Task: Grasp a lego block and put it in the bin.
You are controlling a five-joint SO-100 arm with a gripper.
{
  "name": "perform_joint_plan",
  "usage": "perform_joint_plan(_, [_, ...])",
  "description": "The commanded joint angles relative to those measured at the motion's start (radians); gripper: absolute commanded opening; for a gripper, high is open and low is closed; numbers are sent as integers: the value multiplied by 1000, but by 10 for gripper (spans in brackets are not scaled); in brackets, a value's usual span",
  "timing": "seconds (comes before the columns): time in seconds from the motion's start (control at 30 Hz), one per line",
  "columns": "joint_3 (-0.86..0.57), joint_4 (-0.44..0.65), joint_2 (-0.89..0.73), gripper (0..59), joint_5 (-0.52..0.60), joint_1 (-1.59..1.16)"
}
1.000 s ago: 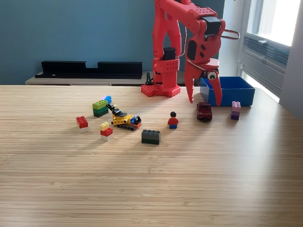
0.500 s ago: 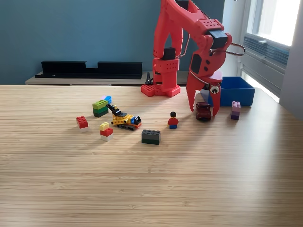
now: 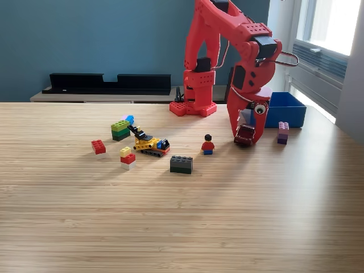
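Note:
My red gripper (image 3: 246, 139) is lowered to the table at the exterior view's right, pointing down. A small dark red toy car (image 3: 245, 135) sits between its fingers, one on each side and close to it; the jaws have closed on it. The blue bin (image 3: 287, 108) stands just behind and to the right of the gripper, partly hidden by it. A purple lego block (image 3: 282, 132) stands in front of the bin. A dark grey block (image 3: 181, 164) lies nearer the middle.
A minifigure (image 3: 207, 145) stands left of the gripper. Further left are a yellow lego vehicle (image 3: 151, 145), a green stack (image 3: 120, 129), a red block (image 3: 98, 147) and a yellow-red-white stack (image 3: 128, 157). A long black tray (image 3: 108, 82) sits on the back ledge.
The gripper came down from in front of the bin, until its fingers straddle the toy car. The jaws have closed on it.

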Motion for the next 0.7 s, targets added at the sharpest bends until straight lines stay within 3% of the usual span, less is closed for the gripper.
perform_joint_plan(0.03, [-178,132,26,1,15,46])
perform_joint_plan(0.23, [-483,350,54,1,55,71])
perform_joint_plan(0.33, [-538,388,126,0,78,49])
perform_joint_plan(0.7, [-229,402,434,0,267,-356])
